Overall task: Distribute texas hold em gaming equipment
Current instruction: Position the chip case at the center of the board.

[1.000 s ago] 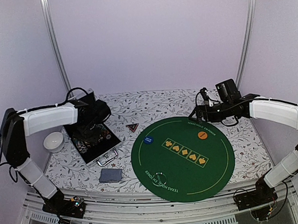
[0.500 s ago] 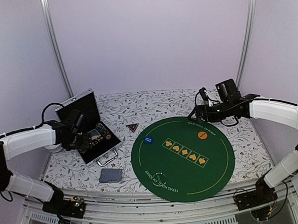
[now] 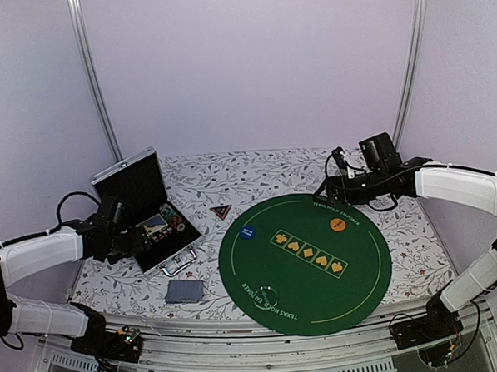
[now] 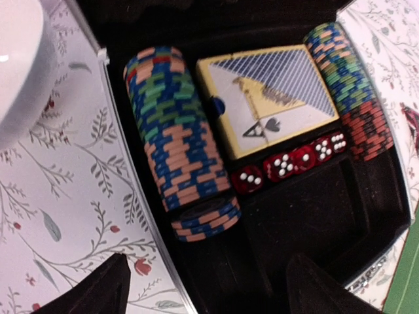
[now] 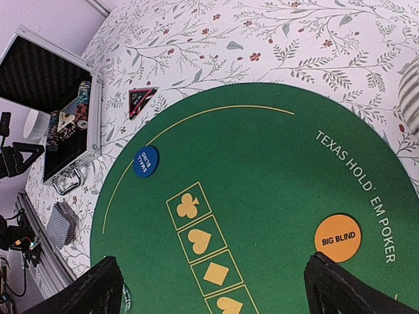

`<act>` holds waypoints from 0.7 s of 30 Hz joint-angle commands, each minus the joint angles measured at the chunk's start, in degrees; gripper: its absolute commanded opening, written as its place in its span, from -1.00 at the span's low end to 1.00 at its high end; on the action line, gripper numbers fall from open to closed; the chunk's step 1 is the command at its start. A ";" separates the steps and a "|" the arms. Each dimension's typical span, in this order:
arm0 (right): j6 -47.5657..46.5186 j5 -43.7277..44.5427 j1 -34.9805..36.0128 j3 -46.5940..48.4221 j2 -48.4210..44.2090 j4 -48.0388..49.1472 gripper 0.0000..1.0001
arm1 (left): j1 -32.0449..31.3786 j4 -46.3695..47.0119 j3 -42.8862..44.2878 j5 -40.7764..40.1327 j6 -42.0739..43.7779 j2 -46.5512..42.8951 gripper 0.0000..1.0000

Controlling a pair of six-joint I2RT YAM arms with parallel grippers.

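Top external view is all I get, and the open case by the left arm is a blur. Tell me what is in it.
Observer: The left wrist view shows a long row of striped chips lying along one side of the case.
Operator: Go on, give me the middle.
Observer: A boxed card deck sits there, with five red dice in a row beside it.
Operator: Now report the left hand.
Observer: The left hand is open and holds nothing, with the chips just ahead of it.
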 commanded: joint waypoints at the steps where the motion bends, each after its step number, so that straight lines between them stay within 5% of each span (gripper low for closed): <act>1: 0.29 -0.88 0.39 -0.22 0.79 1.15 0.98 | 0.86 3.36 -4.05 3.96 -7.47 -0.34 0.73; 7: 0.11 -0.77 0.35 -0.31 0.41 1.10 0.98 | 0.83 6.39 -7.24 3.02 -9.60 0.41 0.71; 21: 0.35 -0.78 0.37 -0.50 0.50 1.03 0.98 | -0.51 15.74 -8.96 9.34 -7.89 6.13 -0.10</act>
